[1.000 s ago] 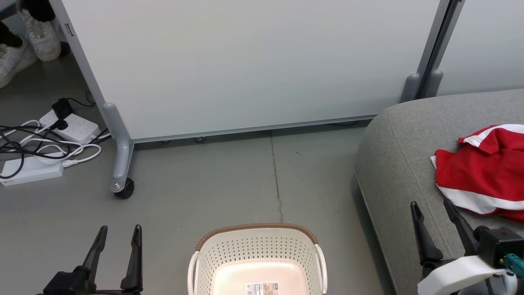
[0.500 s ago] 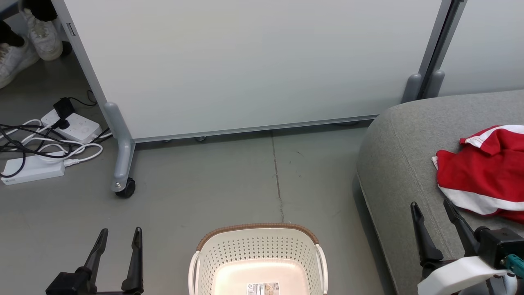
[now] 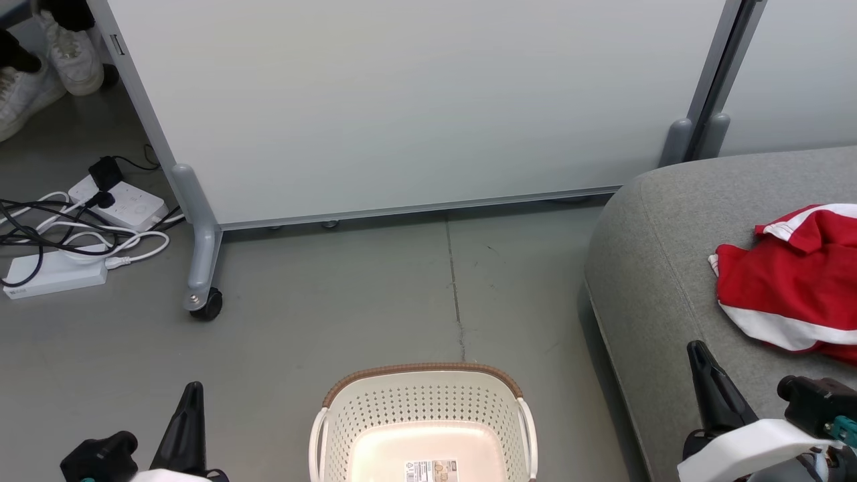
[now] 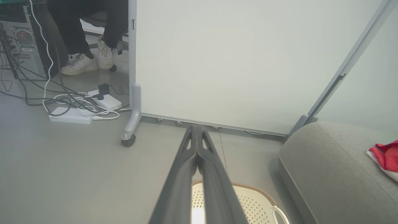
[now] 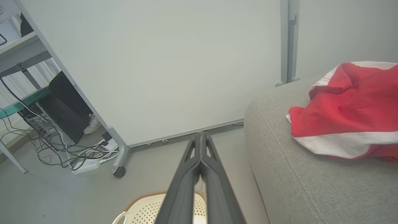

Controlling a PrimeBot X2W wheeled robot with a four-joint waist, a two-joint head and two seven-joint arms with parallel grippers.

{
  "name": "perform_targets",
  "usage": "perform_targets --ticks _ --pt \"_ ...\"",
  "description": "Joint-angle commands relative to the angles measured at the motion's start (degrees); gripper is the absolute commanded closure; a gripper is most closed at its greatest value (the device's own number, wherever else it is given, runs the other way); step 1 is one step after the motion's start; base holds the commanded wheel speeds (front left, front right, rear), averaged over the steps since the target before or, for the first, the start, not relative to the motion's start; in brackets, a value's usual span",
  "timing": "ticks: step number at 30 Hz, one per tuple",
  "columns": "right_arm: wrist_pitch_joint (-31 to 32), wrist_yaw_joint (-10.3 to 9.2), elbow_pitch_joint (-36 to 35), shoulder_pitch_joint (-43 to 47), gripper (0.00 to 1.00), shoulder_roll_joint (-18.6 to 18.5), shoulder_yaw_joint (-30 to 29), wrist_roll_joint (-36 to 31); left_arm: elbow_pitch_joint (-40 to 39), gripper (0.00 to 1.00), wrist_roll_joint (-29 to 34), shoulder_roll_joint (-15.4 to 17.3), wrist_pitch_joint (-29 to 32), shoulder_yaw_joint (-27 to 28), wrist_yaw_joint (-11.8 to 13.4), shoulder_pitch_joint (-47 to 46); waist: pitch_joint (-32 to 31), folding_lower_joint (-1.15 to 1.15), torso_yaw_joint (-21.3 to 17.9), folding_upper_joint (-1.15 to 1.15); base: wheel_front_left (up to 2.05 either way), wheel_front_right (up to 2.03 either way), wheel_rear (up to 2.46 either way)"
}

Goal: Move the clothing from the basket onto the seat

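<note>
The red clothing (image 3: 793,281) with white trim lies crumpled on the grey seat (image 3: 663,268) at the right; it also shows in the right wrist view (image 5: 348,115). The cream basket (image 3: 422,428) with a brown rim stands on the floor at bottom centre, holding just a label sticker. My left gripper (image 3: 191,402) is shut with nothing in it, low at the left of the basket; its fingers (image 4: 196,149) press together. My right gripper (image 3: 699,358) is shut and empty over the seat's front edge, short of the clothing; its fingers (image 5: 201,149) meet too.
A white rolling partition (image 3: 402,100) on castors stands behind the basket. Power strips and tangled cables (image 3: 73,234) lie on the floor at the left. A person's white shoes (image 3: 40,60) show at the top left. A computer tower (image 4: 25,37) stands further left.
Both grippers have gone from open to shut, empty. The clothing still lies on the seat and the basket has not moved.
</note>
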Motion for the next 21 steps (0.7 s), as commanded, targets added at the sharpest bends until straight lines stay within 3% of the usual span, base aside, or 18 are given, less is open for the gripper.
perform_targets --ticks 1,21 --pt "-0.14 0.0 0.07 -2.34 1.0 -0.37 -0.13 3.01 -0.01 1.0 -2.37 0.21 0.65 1.51 -0.8 -2.73 0.05 0.0 0.03 0.0 0.0 0.0 0.0" --pt "-0.38 0.0 6.06 -7.71 1.0 -0.48 -0.12 21.89 4.94 1.0 -16.99 -2.53 6.61 7.68 -4.73 -8.91 0.69 0.0 0.33 0.0 0.0 0.0 0.0"
